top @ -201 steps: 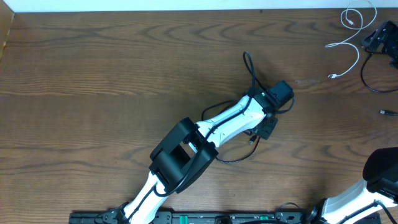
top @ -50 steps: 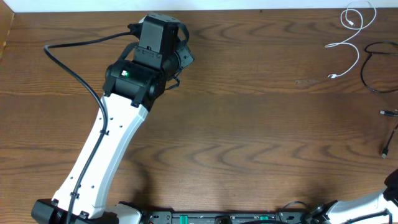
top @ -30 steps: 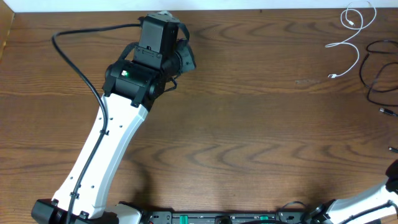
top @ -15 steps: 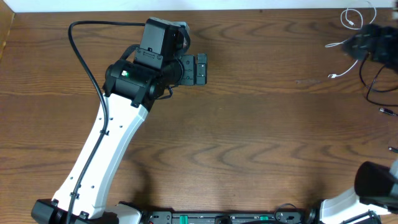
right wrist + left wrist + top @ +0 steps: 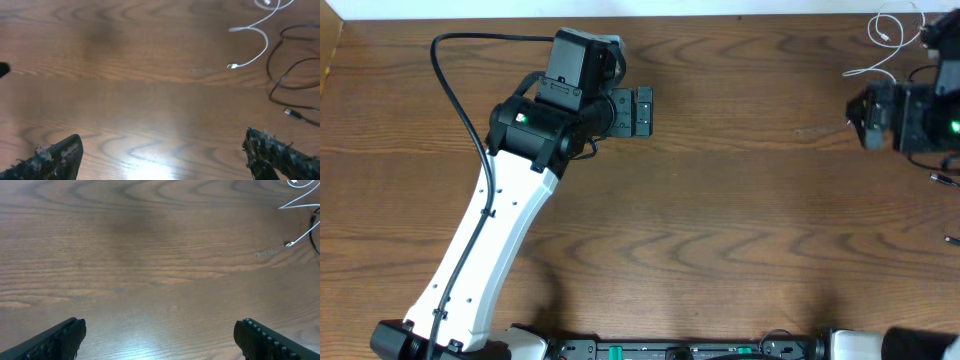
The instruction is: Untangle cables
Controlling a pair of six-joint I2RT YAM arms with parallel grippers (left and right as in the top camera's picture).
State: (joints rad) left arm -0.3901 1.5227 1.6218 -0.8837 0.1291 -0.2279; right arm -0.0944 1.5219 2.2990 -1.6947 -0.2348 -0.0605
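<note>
While both arms hang over the worktop (image 5: 720, 230), we find the cables at its far right end. The white cable (image 5: 266, 41) lies in loose curves, and the black cables (image 5: 291, 113) loop just to the right of it. The right gripper (image 5: 865, 115) sits near the white cable's plug end, with its fingers spread wide and gripping nothing. The left gripper (image 5: 638, 110) is well apart from the cables, towards the far left, and is likewise spread wide and empty.
</note>
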